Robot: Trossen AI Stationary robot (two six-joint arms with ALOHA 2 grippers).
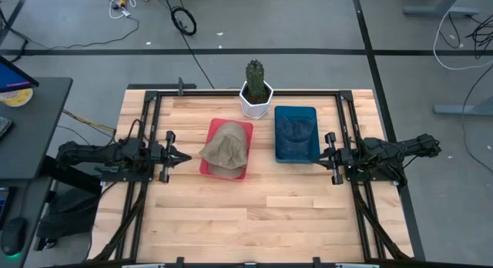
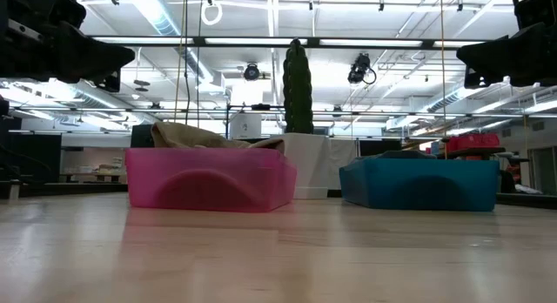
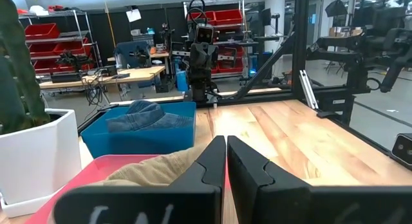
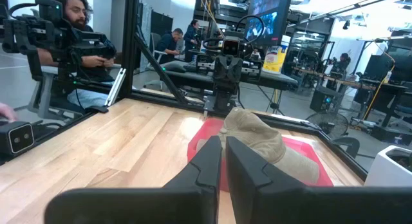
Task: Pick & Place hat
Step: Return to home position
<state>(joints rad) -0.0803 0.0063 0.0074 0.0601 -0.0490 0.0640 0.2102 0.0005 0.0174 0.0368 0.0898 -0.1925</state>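
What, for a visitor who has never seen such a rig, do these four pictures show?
Two dark robot arms work at a wooden table. One picture looks straight down, one looks level across the tabletop, and two come from cameras on the arms' wrists. The left tool and the right tool are both shut and hold nothing, one at each side of the table. Between them sit a red bin with a brown cap in it and a blue bin holding a denim cap. A potted cactus stands at the far edge.

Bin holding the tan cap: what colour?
The bin is translucent pinkish red, clearest in the low view.
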